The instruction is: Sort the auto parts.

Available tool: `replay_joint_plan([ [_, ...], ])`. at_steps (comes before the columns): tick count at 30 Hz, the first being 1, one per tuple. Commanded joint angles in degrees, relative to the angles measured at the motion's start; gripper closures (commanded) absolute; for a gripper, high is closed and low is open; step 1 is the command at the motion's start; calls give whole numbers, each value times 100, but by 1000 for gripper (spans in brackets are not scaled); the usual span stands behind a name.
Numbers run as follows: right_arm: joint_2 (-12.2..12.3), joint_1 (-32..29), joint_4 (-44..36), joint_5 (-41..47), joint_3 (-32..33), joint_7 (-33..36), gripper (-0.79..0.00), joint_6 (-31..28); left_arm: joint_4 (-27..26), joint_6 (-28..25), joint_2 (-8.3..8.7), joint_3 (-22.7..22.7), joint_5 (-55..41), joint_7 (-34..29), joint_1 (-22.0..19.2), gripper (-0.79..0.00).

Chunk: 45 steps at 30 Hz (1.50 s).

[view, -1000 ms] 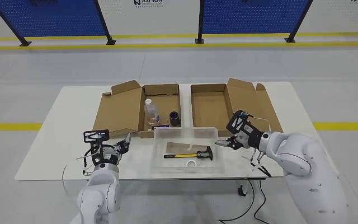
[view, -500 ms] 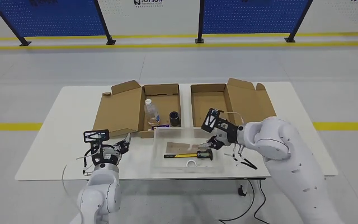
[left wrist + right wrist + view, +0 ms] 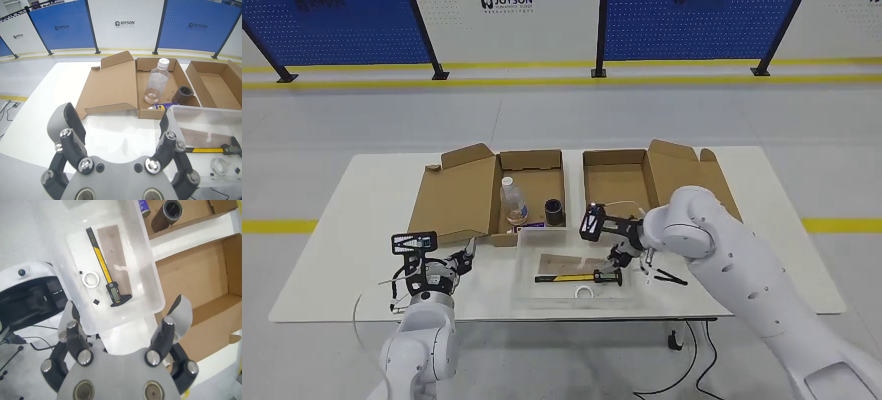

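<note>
A clear plastic bin (image 3: 525,262) stands at the table's front middle. In it lie a yellow-and-black caliper (image 3: 577,277) (image 3: 105,275), a white ring (image 3: 584,293) (image 3: 91,279) and a flat brown plate (image 3: 560,262) (image 3: 113,253). My right gripper (image 3: 616,258) (image 3: 126,311) hangs open and empty above the bin's right end, just beyond the caliper's head. My left gripper (image 3: 464,258) (image 3: 119,121) stands open and empty over bare table left of the bin (image 3: 208,121). The caliper (image 3: 211,150) and ring (image 3: 219,166) also show through the bin wall.
The left cardboard box (image 3: 457,195) (image 3: 113,85) behind the bin holds a clear bottle (image 3: 512,200) (image 3: 157,83), a black cylinder (image 3: 555,211) (image 3: 166,215) and a spray can (image 3: 162,106). The right cardboard box (image 3: 617,195) (image 3: 198,272) holds nothing. Small black bits (image 3: 96,301) lie in the bin.
My right arm has swung left, from beside the bin's right side to above its right end. The left arm and all parts have stayed put.
</note>
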Motion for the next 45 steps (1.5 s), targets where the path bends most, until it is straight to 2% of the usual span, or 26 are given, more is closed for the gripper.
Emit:
replay_joint_plan([
  [1,0,93,140,2,-237,-72,-785,-72,0,0,0,0,0,0,0,-785],
  [4,-12,242,371,-61,-550,-250,-776,-250,0,0,0,0,0,0,0,-785],
  [9,-54,384,623,-117,-951,-579,-539,-578,0,0,0,0,0,0,0,-785],
  [12,-76,455,763,-171,-1097,-716,-508,-715,0,0,0,0,0,0,0,-785],
  [15,-100,512,868,-222,-1177,-834,-428,-833,0,0,0,0,0,0,0,-785],
  [17,-116,524,949,-274,-1224,-919,-406,-918,0,0,0,0,0,0,0,-785],
  [22,-169,547,1109,-495,-1311,-1215,-366,-1043,0,0,0,0,0,0,0,-785],
  [32,-365,592,1426,-1127,-1642,-1656,-339,-1054,0,0,0,0,0,0,0,-785],
  [45,-952,875,2486,-1260,-2276,-1835,-351,-1290,0,0,0,0,0,0,0,-785],
])
